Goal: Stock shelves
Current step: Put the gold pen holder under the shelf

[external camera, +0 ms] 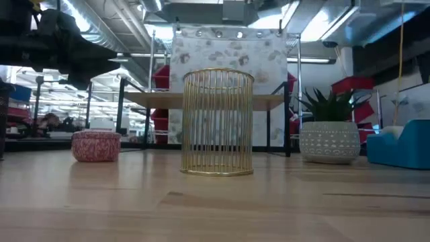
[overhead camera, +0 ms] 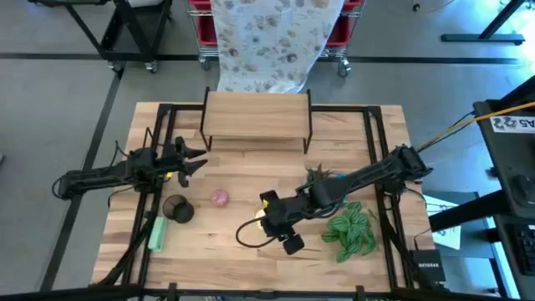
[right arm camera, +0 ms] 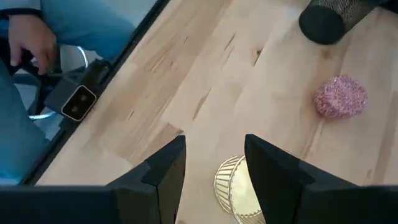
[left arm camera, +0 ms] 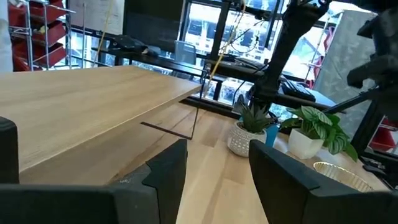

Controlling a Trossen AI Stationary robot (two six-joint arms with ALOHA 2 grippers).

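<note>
The shelves (overhead camera: 255, 117) stand at the table's far middle on thin black legs, and their light wood top (left arm camera: 93, 106) takes up the left part of the left wrist view. A gold wire basket (external camera: 217, 121) stands upright on the table near the front middle. My right gripper (right arm camera: 214, 168) hovers open well above the basket's rim (right arm camera: 233, 186), and in the high view it (overhead camera: 267, 222) is over the basket (overhead camera: 251, 232). My left gripper (overhead camera: 196, 159) is open in the air at the shelves' left end, with nothing between its fingers (left arm camera: 217, 168).
A pink tin (overhead camera: 219, 198), a black mesh cup (overhead camera: 177, 209) and a green item (overhead camera: 157, 234) lie left of the basket. A spiky plant in a white pot (external camera: 329, 134), a blue item (external camera: 403, 144) and a leafy plant (overhead camera: 351, 230) stand at the right. A person (right arm camera: 28, 37) sits beyond the table edge.
</note>
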